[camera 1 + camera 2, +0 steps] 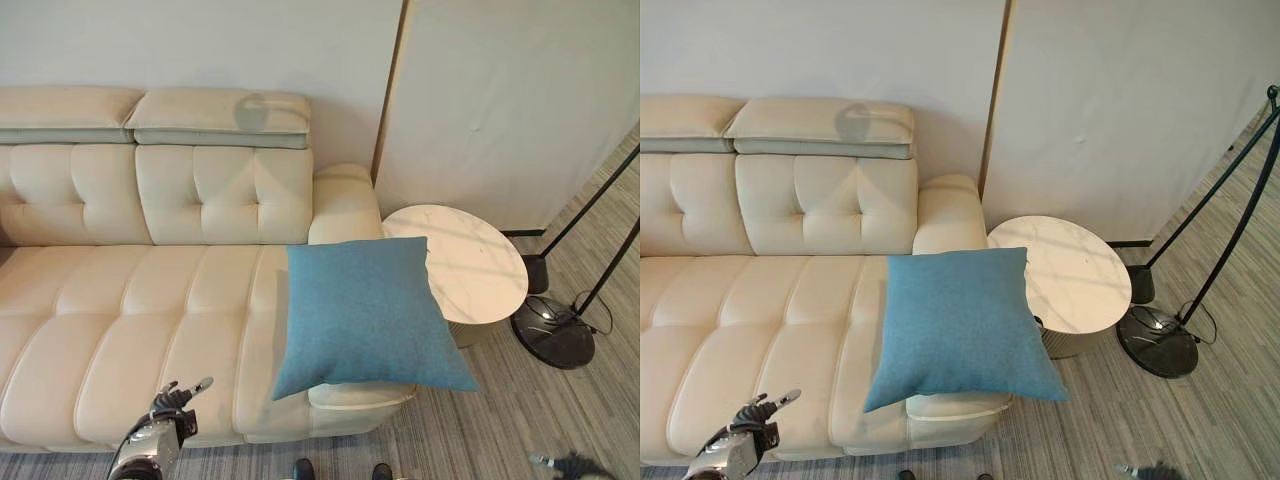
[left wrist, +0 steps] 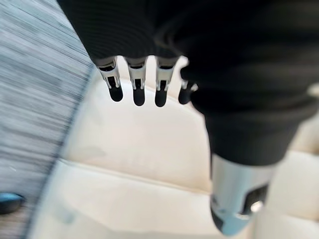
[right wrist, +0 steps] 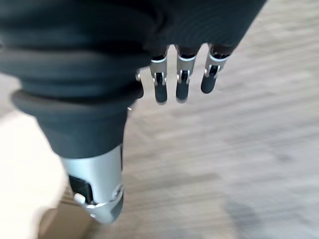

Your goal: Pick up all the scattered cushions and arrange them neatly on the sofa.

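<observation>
A blue cushion (image 1: 364, 315) lies flat on the right end of the cream sofa (image 1: 130, 320), draped over the near armrest, its near right corner hanging past the edge toward the floor. It looks dropped rather than arranged, so propping it upright against the backrest is probably still to do. The left hand (image 1: 168, 404) hovers over the near edge of the seat, fingers (image 2: 138, 89) straight and empty. The right hand (image 3: 180, 74) hangs over the floor, fingers relaxed, holding nothing. A round side table (image 1: 468, 262) stands just right of the sofa.
</observation>
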Robot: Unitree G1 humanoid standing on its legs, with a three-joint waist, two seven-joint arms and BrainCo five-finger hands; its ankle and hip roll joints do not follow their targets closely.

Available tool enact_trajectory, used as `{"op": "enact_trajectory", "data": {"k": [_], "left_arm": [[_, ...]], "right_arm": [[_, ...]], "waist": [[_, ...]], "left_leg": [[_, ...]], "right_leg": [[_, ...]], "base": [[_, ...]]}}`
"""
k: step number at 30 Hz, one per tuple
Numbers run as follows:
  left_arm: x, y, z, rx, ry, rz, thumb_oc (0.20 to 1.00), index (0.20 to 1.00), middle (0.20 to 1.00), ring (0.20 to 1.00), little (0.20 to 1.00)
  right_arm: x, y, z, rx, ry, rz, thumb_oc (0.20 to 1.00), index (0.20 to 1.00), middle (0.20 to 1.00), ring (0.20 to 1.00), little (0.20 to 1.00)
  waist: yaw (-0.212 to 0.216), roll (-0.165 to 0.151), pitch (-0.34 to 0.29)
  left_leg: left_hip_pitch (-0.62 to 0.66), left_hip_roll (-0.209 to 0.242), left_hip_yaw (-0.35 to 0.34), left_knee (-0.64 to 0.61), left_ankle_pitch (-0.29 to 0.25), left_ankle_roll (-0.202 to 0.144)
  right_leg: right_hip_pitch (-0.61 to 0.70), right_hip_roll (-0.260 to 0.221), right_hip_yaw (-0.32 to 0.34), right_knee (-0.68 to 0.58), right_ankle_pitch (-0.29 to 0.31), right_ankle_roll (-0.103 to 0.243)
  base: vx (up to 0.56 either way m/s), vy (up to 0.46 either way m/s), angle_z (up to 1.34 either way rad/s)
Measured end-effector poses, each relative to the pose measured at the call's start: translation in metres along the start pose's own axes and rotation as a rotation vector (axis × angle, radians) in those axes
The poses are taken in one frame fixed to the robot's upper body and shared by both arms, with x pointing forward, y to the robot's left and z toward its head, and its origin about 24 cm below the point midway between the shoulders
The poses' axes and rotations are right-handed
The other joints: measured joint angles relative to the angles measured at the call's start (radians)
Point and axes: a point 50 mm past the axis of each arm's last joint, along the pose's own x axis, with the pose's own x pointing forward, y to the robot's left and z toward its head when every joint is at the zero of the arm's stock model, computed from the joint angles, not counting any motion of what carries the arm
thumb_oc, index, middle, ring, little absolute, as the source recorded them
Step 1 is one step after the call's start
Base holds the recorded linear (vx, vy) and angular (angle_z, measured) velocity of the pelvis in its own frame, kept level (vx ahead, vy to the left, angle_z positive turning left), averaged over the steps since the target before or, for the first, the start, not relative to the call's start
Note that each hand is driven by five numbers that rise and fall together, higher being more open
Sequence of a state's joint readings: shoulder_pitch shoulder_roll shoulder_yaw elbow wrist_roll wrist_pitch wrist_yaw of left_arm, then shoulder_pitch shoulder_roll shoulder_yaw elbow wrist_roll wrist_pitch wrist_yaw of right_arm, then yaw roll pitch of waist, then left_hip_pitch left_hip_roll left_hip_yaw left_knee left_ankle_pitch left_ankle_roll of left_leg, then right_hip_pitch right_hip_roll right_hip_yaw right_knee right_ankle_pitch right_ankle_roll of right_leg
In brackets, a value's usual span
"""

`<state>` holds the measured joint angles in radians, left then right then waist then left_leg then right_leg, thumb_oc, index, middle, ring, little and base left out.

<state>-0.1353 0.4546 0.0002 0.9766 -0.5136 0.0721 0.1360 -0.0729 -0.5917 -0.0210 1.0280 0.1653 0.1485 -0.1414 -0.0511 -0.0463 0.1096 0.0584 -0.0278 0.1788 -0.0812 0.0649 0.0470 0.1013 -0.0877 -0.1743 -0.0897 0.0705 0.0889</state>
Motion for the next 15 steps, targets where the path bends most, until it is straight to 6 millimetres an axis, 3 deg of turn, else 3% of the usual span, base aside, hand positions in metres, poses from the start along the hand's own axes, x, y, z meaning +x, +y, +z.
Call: {"op": "enact_trajectory", "data": {"k": [4,7,12,15], "left_arm": [[0.001,-0.02,0.03,-0.081,-0.084,-0.055,1.0,1.0,1.0,1.0,1.0],[0.0,-0.035,0.042,-0.123,-0.112,-0.092,1.0,1.0,1.0,1.0,1.0],[0.0,-0.059,0.056,-0.112,-0.124,-0.136,1.0,1.0,1.0,1.0,1.0],[0.0,-0.076,0.08,-0.101,-0.16,-0.162,1.0,1.0,1.0,1.0,1.0]], "right_arm": [[-0.008,-0.002,0.085,0.012,-0.291,0.002,1.0,1.0,1.0,1.0,1.0],[-0.018,0.01,0.121,-0.022,-0.404,0.031,1.0,1.0,1.0,1.0,1.0],[-0.03,0.04,0.158,-0.096,-0.487,0.093,1.0,1.0,1.0,1.0,1.0],[-0.045,0.056,0.198,-0.134,-0.587,0.122,1.0,1.0,1.0,1.0,1.0]], "waist": [[-0.017,0.017,-0.002],[-0.018,0.027,0.0],[-0.021,0.033,0.004],[-0.026,0.042,0.025]], "left_leg": [[0.001,0.015,0.013,-0.007,-0.001,-0.005],[0.0,0.022,0.022,-0.007,-0.003,-0.013],[-0.021,0.029,0.022,-0.007,0.002,-0.024],[-0.068,0.032,0.025,-0.006,0.018,-0.023]], "right_leg": [[-0.003,0.014,0.009,0.0,-0.005,-0.014],[-0.008,0.02,0.012,0.0,-0.007,-0.015],[-0.032,0.028,0.014,0.0,-0.002,-0.022],[-0.078,0.03,0.016,0.0,0.014,-0.028]], "base": [[0.03,-0.018,-0.08],[0.03,-0.011,-0.07],[-0.02,-0.004,-0.01],[-0.14,-0.004,-0.03]]}}
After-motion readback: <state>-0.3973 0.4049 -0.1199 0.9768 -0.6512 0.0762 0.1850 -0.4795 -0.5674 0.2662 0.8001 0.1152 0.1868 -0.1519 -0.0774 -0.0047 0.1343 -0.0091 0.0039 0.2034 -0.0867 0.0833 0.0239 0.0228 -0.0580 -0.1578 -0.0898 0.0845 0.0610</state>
